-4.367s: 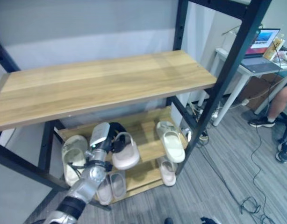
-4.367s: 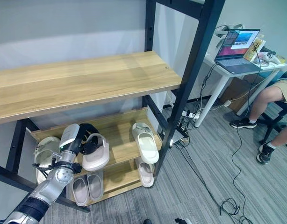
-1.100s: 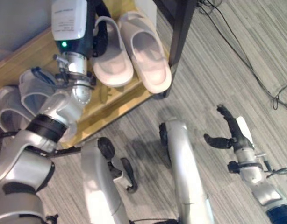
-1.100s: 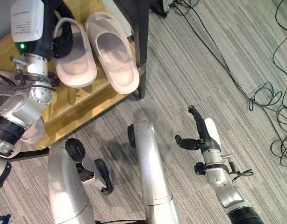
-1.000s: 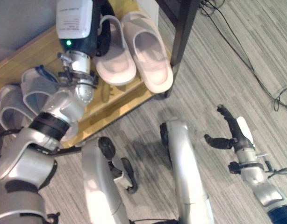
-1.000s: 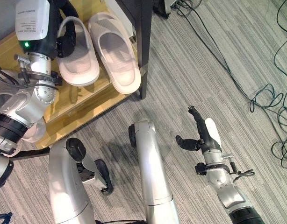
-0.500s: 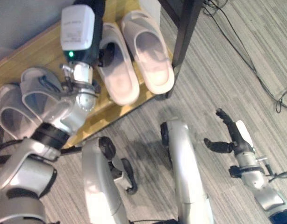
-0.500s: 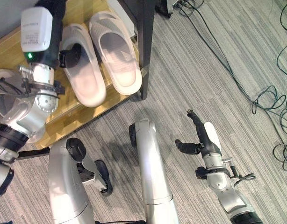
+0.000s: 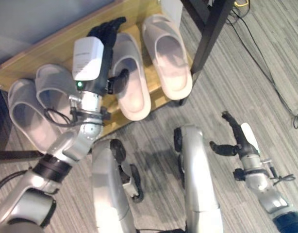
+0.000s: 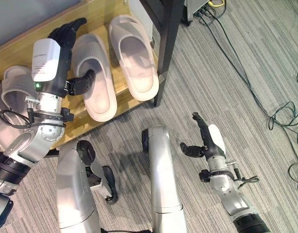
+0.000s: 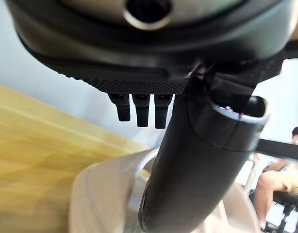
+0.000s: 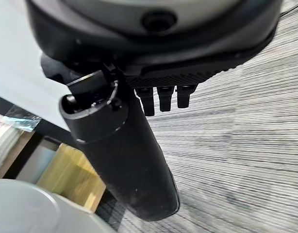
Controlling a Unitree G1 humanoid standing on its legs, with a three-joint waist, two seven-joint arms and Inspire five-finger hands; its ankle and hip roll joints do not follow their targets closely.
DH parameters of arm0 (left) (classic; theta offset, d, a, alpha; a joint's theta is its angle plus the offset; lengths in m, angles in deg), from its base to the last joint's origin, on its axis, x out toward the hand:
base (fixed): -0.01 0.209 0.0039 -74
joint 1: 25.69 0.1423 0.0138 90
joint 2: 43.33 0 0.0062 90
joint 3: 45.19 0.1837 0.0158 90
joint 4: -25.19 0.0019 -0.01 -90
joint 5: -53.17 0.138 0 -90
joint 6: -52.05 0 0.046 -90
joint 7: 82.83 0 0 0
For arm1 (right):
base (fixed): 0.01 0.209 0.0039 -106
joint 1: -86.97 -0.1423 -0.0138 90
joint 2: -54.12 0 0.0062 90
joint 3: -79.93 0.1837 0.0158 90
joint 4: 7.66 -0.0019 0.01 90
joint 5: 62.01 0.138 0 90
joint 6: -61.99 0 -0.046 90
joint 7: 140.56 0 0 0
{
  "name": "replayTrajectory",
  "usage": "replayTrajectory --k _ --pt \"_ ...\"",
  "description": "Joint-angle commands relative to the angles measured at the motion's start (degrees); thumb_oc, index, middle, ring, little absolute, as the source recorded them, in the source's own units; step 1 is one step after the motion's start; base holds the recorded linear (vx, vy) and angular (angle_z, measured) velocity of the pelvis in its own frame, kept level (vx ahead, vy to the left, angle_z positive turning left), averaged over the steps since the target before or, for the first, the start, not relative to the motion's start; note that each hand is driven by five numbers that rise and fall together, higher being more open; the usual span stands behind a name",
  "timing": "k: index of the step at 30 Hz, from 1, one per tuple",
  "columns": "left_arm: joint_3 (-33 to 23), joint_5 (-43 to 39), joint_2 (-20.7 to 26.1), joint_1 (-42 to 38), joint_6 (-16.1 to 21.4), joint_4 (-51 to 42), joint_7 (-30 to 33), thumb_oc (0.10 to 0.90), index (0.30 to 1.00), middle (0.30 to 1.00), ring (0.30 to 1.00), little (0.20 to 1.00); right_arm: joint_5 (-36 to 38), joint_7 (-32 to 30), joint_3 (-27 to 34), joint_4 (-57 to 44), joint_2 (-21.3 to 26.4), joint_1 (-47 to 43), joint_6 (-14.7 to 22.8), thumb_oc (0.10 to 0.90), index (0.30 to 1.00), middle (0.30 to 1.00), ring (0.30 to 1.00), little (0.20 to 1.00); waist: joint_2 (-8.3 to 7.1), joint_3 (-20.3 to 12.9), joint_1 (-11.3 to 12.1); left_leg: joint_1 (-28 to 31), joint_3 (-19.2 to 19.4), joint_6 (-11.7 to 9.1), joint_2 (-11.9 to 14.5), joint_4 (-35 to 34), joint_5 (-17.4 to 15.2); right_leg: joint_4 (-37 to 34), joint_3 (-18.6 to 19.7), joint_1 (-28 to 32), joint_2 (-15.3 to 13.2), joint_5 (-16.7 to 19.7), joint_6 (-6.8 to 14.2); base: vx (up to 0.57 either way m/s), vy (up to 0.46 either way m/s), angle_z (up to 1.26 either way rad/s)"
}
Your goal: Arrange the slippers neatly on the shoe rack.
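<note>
At upper left, the left hand (image 9: 106, 36) is resting released fingers beside a slipper (image 9: 132, 77) on the rack (image 9: 52, 51); the right hand (image 9: 236, 141) is hanging open lower right.

Grey striped carpet floor (image 9: 265, 73), cables (image 10: 280, 114) lying on it; grey wall (image 9: 32, 22) behind.

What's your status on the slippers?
Left hand open, beside a slipper on the rack. Its mate alongside. Right hand open over floor. Nothing in the way.
</note>
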Motion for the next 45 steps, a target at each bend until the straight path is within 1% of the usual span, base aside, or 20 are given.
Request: replayTrajectory --k 1,6,13,14,16,17,18,19,20,21,22,25,26,27,28,30,31,32,33,45 --pt "-5.30 -0.51 0.26 -4.79 4.05 -5.73 4.93 0.800 0.900 0.900 0.900 0.900 0.64 -3.23 2.06 -5.62 2.35 -2.39 3.10 0.800 0.900 0.900 0.900 0.900 0.52 -1.55 0.97 -1.11 -3.86 1.41 -3.94 -2.53 0.44 1.58 2.95 4.42 -4.46 -4.47 -3.45 0.00 0.000 0.00" --pt "-6.85 -3.70 -0.32 -2.97 5.65 -9.50 4.84 0.800 0.900 0.900 0.900 0.900 -0.07 -3.04 1.95 -6.91 2.80 -1.30 2.70 0.800 0.900 0.900 0.900 0.900 0.80 -1.55 0.95 -1.11 -3.80 1.32 -3.89 -2.35 0.47 1.80 3.10 4.42 -4.63 -4.59 -3.45 0.00 0.000 0.00" --pt "-9.99 -17.91 -2.49 3.68 10.33 -15.13 0.14 0.800 0.900 0.900 0.900 0.900 -0.90 -2.80 2.94 -8.53 2.80 0.51 0.99 0.800 0.900 0.900 0.900 0.900 1.34 -1.55 1.47 -1.11 -3.84 1.07 -3.71 -2.50 0.68 2.00 3.36 4.42 -4.95 -4.62 -3.52 0.00 0.000 0.00" --pt "-10.94 -21.31 -2.61 5.53 11.41 -15.95 -0.83 0.800 0.900 0.900 0.900 0.900 -0.85 -2.60 3.13 -8.87 2.92 0.92 0.65 0.800 0.900 0.900 0.900 0.900 1.62 -1.55 1.63 -1.11 -3.98 0.98 -3.58 -2.34 0.70 2.08 3.19 4.42 -5.00 -4.65 -3.55 0.00 0.000 0.00" --pt "-11.58 -25.67 -3.05 7.20 12.58 -17.20 -1.92 0.800 0.900 0.900 0.900 0.900 -0.61 -2.47 3.53 -9.13 2.95 1.21 0.25 0.800 0.900 0.900 0.900 0.900 1.69 -1.55 1.75 -1.11 -3.93 0.90 -3.60 -2.53 0.74 2.06 3.24 4.42 -5.10 -4.76 -3.65 0.00 0.000 0.00" --pt "-12.42 -29.50 -3.01 8.75 13.46 -18.22 -3.33 0.800 0.900 0.900 0.900 0.900 -0.49 -2.21 3.83 -9.52 3.30 1.61 -0.09 0.800 0.900 0.900 0.900 0.900 1.85 -1.55 1.79 -1.11 -3.93 0.87 -3.58 -2.66 0.80 2.02 3.26 4.42 -5.16 -4.78 -3.72 0.00 -0.018 0.03" --pt "-12.66 -34.32 -2.68 10.70 14.51 -19.66 -5.03 0.800 0.900 0.900 0.900 0.900 -0.17 -1.91 4.33 -10.06 3.60 2.20 -0.32 0.800 0.900 0.900 0.900 0.900 1.96 -1.55 2.06 -1.11 -3.99 0.81 -3.74 -2.89 0.83 2.01 3.21 4.42 -5.18 -4.80 -3.80 0.00 0.000 0.00" --pt "-13.25 -36.66 -2.18 11.76 14.90 -20.29 -6.15 0.800 0.900 0.900 0.900 0.900 0.07 -1.72 4.68 -10.42 3.83 2.62 -0.44 0.800 0.900 0.900 0.900 0.900 2.05 -1.55 2.10 -1.11 -4.03 0.77 -3.76 -2.95 0.81 2.03 3.17 4.42 -5.22 -4.76 -3.85 0.00 -0.017 0.05" --pt "-14.18 -40.78 -0.85 13.80 15.36 -21.57 -8.41 0.800 0.900 0.900 0.900 0.900 0.77 -1.12 5.59 -11.00 4.43 3.22 -0.58 0.800 0.900 0.900 0.900 0.900 2.19 -1.55 2.26 -1.11 -3.99 0.59 -3.69 -3.10 0.81 2.10 3.20 4.42 -5.31 -4.69 -3.97 0.00 -0.003 0.06" --pt "-14.54 -41.26 -0.69 14.13 15.35 -21.80 -8.75 0.800 0.900 0.900 0.900 0.900 0.89 -0.98 5.66 -11.17 4.47 3.32 -0.65 0.800 0.900 0.900 0.900 0.900 2.17 -1.55 2.23 -1.11 -4.01 0.57 -3.67 -3.08 0.82 2.10 3.18 4.42 -5.29 -4.66 -3.98 -0.01 -0.011 0.05" --pt "-14.78 -43.99 0.49 15.71 15.30 -22.40 -10.28 0.800 0.900 0.900 0.900 0.900 1.25 -0.50 6.30 -11.42 5.04 3.57 -0.90 0.800 0.900 0.900 0.900 0.900 2.33 -1.55 2.44 -1.11 -4.04 0.49 -3.63 -3.19 0.84 2.10 3.15 4.42 -5.39 -4.73 -4.06 0.00 -0.011 0.04" --pt "-15.84 -46.21 1.96 17.80 15.11 -23.35 -12.11 0.800 0.900 0.900 0.900 0.900 1.65 0.20 6.73 -12.04 5.40 4.32 -1.01 0.800 0.900 0.900 0.900 0.900 2.42 -1.55 2.54 -1.11 -4.04 0.34 -3.53 -3.31 0.79 2.06 3.19 4.42 -5.43 -4.66 -4.16 0.00 -0.008 0.02" --pt "-19.02 -47.88 3.05 23.45 15.43 -24.09 -13.44 0.800 0.900 0.900 0.900 0.900 4.05 2.17 11.27 -13.72 5.96 10.33 1.01 0.800 0.900 0.900 0.900 0.900 2.17 -1.55 2.30 -1.11 -4.04 0.24 -3.48 -3.27 0.73 2.10 3.23 4.42 -5.37 -4.68 -4.19 0.00 0.000 0.00" --pt "-18.89 -49.02 4.05 23.73 14.87 -24.58 -15.15 0.800 0.900 0.900 0.900 0.900 5.09 2.65 12.04 -11.74 5.92 11.00 1.70 0.800 0.900 0.900 0.900 0.900 2.16 -1.55 1.97 -1.11 -3.85 0.33 -3.59 -3.50 0.57 1.89 3.58 4.42 -5.42 -4.86 -4.12 0.00 0.000 0.00" --pt "-18.89 -49.10 4.10 23.54 14.86 -24.52 -15.21 0.800 0.900 0.900 0.900 0.900 5.12 2.67 12.05 -11.58 5.89 10.82 1.81 0.800 0.900 0.900 0.900 0.900 2.08 -1.55 1.89 -1.11 -3.71 0.38 -3.69 -3.70 0.63 1.79 3.67 4.42 -5.55 -4.93 -4.11 0.00 0.000 0.00" --pt "-19.20 -52.58 7.76 25.77 14.25 -26.81 -18.42 0.800 0.900 0.900 0.900 0.900 5.51 3.21 11.27 -10.87 5.04 11.13 2.58 0.800 0.900 0.900 0.900 0.900 2.13 -1.55 2.08 -1.11 -3.76 0.39 -3.62 -3.88 0.52 1.75 3.76 4.42 -5.54 -4.76 -4.10 -0.02 -0.038 0.08" --pt "-19.36 -53.30 8.69 27.11 14.43 -27.50 -19.10 0.800 0.900 0.900 0.900 0.900 4.97 3.34 11.12 -10.82 5.02 11.77 2.58 0.800 0.900 0.900 0.900 0.900 2.40 -1.55 2.34 -1.11 -3.92 0.31 -3.45 -3.68 0.69 2.04 3.72 4.42 -5.43 -4.46 -4.11 0.00 -0.015 0.08" --pt "-20.17 -53.56 8.90 27.48 14.42 -27.87 -19.32 0.800 0.900 0.900 0.900 0.900 4.85 3.34 11.11 -10.92 4.89 11.39 2.59 0.800 0.900 0.900 0.900 0.900 2.18 -1.55 2.20 -1.11 -3.76 0.39 -3.56 -4.02 0.53 1.72 3.83 4.42 -5.49 -4.72 -4.10 0.00 0.000 0.00" --pt "-20.58 -54.53 9.81 29.44 14.01 -28.65 -21.09 0.800 0.900 0.900 0.900 0.900 3.74 3.63 10.92 -11.01 4.87 11.42 2.57 0.800 0.900 0.900 0.900 0.900 2.32 -1.55 2.53 -1.11 -3.78 0.35 -3.51 -4.09 0.50 1.67 3.80 4.42 -5.38 -4.56 -4.07 0.00 0.000 0.00" --pt "-20.29 -57.41 10.31 34.81 11.51 -31.76 -27.29 0.800 0.900 0.900 0.900 0.900 2.83 5.32 11.52 -12.96 5.19 11.64 2.72 0.800 0.900 0.900 0.900 0.900 2.15 -1.55 2.32 -1.11 -3.82 0.54 -3.42 -4.26 0.57 1.18 3.74 4.42 -5.38 -4.40 -3.91 0.00 0.000 0.00"
